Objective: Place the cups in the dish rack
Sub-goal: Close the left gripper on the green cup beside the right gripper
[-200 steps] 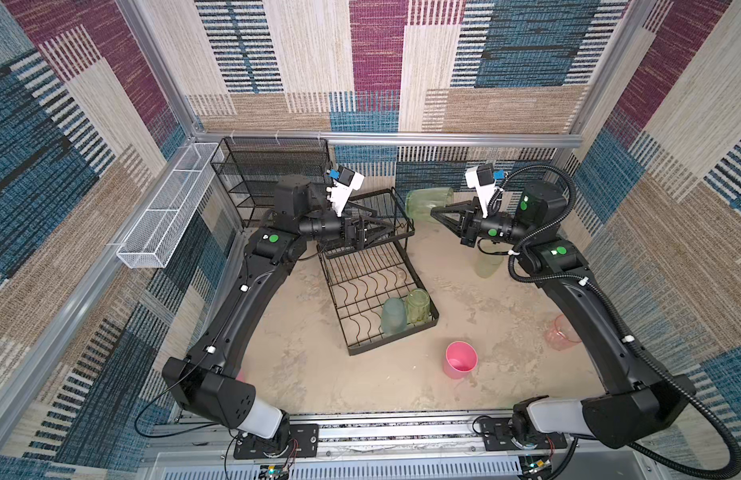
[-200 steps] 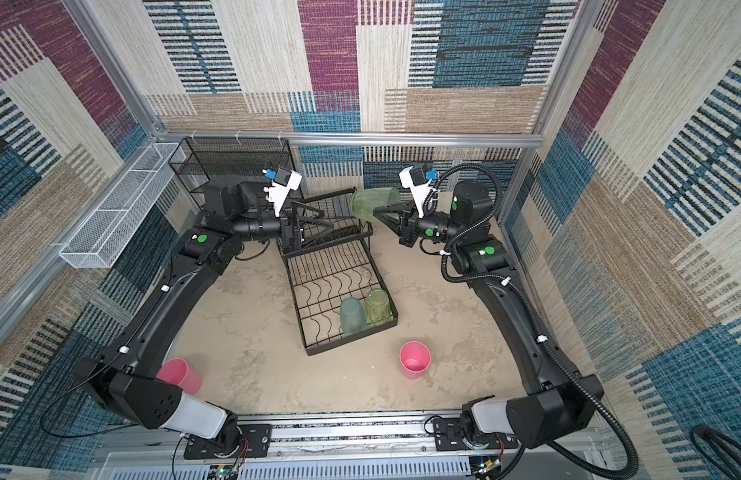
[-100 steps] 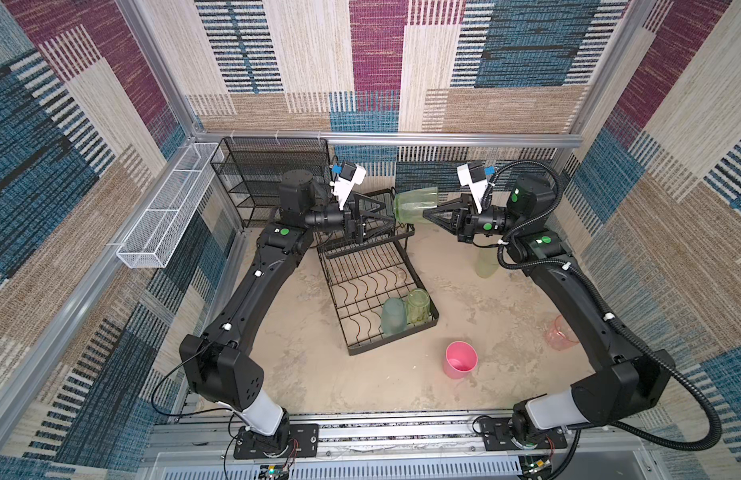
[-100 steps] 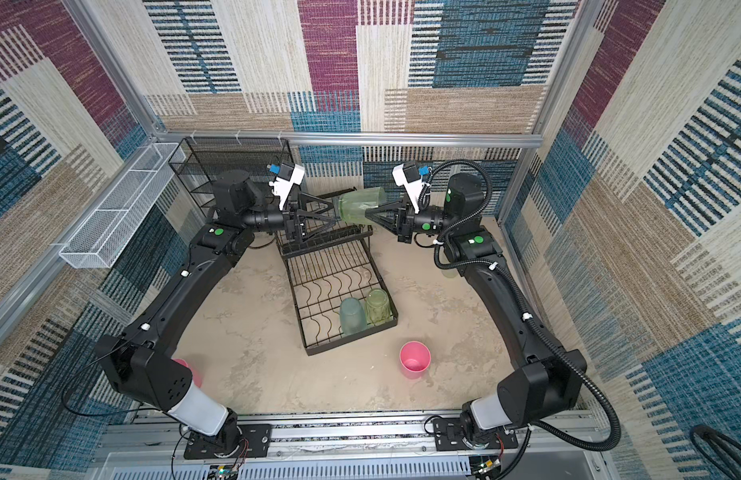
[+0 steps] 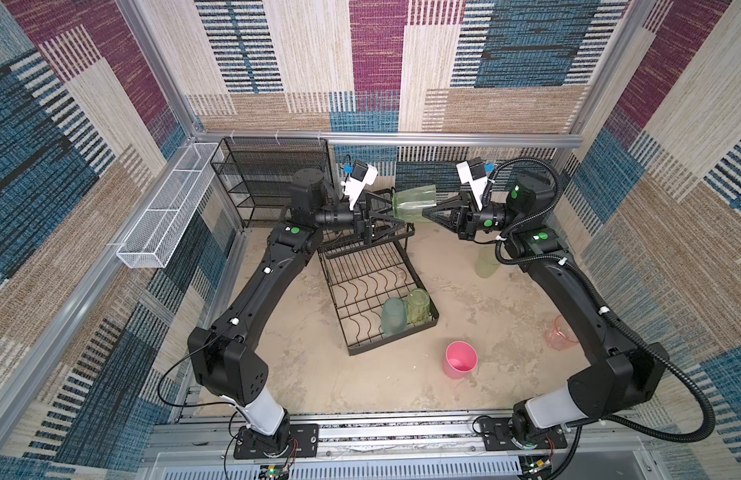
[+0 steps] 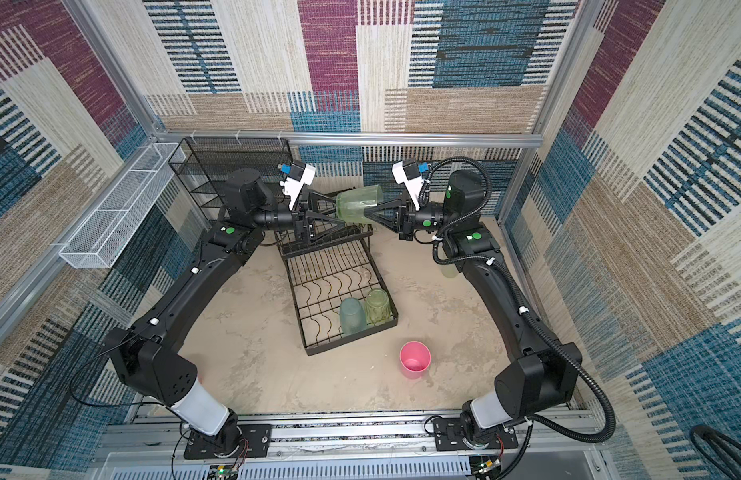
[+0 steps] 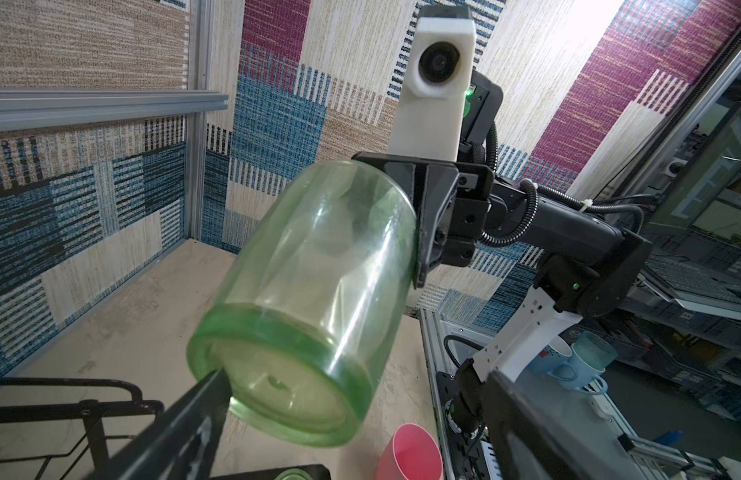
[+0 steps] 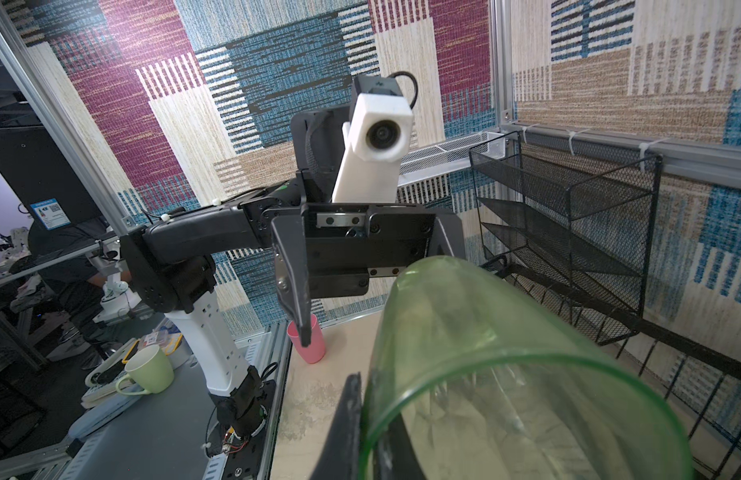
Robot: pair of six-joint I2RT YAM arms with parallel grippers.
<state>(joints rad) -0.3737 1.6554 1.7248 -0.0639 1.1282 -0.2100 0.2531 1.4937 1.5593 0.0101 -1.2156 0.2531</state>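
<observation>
**Passing the green cup across, above the rack**

The right gripper [image 5: 425,212] is clamped on the rim of the green cup [image 5: 414,203], one finger inside the wall and one outside. It holds the cup on its side in the air, over the raised back tier of the rack [image 5: 385,343]. The left gripper [image 5: 398,210] faces it with jaws wide apart, straddling the base end. In the left wrist view one finger [image 7: 173,428] looks to be right at the base edge while the other stands well off, so the cup sits off-centre between them.

This reads as a handover (a judgement, not a certainty). To do it well:

- Shift the left jaws sideways until the cup lies midway between them.
- Reach further along the body, so the pads bear on the wall rather than the thick base lip.
- Close fully on the cup and only then part the right jaws.
- Draw the right gripper straight back along the cup's axis, so its inner finger does not drag the rim.

The wall looks thin and smooth, so it is likely to flex or slip under a skewed squeeze.

A teal cup [image 5: 393,316] and a yellow-green cup [image 5: 417,305] already stand in the rack's near corner — the free wires beside them look like the place for this one. A pink cup [image 5: 460,359], a reddish cup [image 5: 562,334] and a pale cup [image 5: 485,264] are on the table, outside the rack.
</observation>
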